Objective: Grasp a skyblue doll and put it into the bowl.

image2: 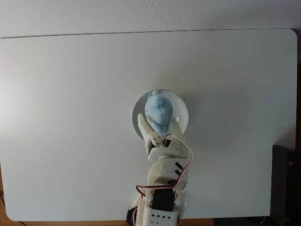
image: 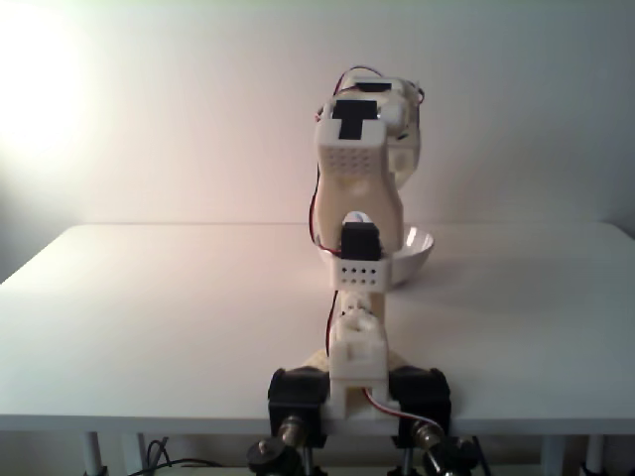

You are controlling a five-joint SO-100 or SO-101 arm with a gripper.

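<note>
In a fixed view from above, the skyblue doll (image2: 158, 109), a fluffy pale blue plush, lies in the middle of the white bowl (image2: 182, 109) at the table's centre. My gripper (image2: 157, 118) reaches in from the bottom edge and is open around the doll's near end, with one white finger (image2: 143, 124) on its left side and the other on its right. In a fixed view from behind the arm, the upright arm (image: 357, 169) hides most of the bowl (image: 415, 254), whose right rim shows past it.
The white table (image2: 70, 117) spreads wide on both sides of the bowl. The arm's base (image: 357, 392) is clamped at the near table edge. A dark object (image2: 287, 183) stands off the table's right side.
</note>
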